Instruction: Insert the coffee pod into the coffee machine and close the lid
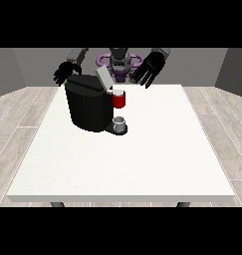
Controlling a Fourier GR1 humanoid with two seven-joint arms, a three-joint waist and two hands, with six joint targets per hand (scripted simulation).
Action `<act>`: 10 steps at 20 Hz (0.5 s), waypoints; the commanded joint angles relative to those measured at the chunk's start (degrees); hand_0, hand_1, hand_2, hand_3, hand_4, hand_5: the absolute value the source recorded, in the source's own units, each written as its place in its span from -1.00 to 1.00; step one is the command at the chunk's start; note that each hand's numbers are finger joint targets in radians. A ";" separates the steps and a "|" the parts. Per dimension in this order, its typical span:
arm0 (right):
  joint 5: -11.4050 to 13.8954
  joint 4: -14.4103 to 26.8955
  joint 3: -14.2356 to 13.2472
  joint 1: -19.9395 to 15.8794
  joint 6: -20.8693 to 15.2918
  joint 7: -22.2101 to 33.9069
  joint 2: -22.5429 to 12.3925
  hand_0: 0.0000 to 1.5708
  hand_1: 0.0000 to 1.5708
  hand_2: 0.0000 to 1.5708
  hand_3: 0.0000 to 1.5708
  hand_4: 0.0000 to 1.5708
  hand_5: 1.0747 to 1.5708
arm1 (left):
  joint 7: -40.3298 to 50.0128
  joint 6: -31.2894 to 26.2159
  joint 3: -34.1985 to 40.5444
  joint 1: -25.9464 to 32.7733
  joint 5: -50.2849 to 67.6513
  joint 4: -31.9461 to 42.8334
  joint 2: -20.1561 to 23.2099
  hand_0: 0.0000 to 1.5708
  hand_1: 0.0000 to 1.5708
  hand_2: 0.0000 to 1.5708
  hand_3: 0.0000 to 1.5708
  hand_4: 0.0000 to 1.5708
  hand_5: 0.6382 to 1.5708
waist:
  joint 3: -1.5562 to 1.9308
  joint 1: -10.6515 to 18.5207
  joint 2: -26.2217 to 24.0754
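Observation:
A black coffee machine (87, 107) stands on the white table (142, 154) at the back left. Its grey lid (103, 78) is tilted up and open above a red pod holder (119, 100). A small pale piece (117, 91) shows at the holder's top; I cannot tell if it is the coffee pod. A grey cup (120, 123) sits on the machine's base. The hand at the view's left (65, 72) hovers above the machine's back corner, fingers spread. The hand at the view's right (148, 68) is raised behind the table, fingers spread, holding nothing.
The robot's torso (119, 62) stands behind the table's far edge. Wooden floor surrounds the table.

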 commanded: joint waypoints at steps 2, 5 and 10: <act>-1.54 -0.42 -1.34 5.44 1.16 0.05 -0.83 -1.00 -1.00 -1.00 -1.00 -0.53 1.00 | -0.07 0.39 7.29 5.70 8.70 0.18 -4.69 -1.00 -1.00 -1.00 -1.00 -1.00 1.00 | -0.05 2.65 -7.35; -0.92 -0.50 -1.18 5.72 0.24 -1.84 -0.05 -1.00 -1.00 -1.00 -1.00 -0.38 1.00 | -2.42 1.32 12.35 8.88 15.68 -0.31 -10.33 -1.00 -1.00 -1.00 -1.00 -0.67 1.00 | -0.11 5.54 -9.54; 0.55 -1.11 -0.05 9.96 3.49 -0.51 -3.85 -1.00 -1.00 -1.00 -1.00 -0.50 1.00 | -4.73 -0.91 12.38 17.96 18.47 -1.29 -14.53 -1.00 -1.00 -1.00 -1.00 -1.00 1.00 | -0.04 10.77 -17.87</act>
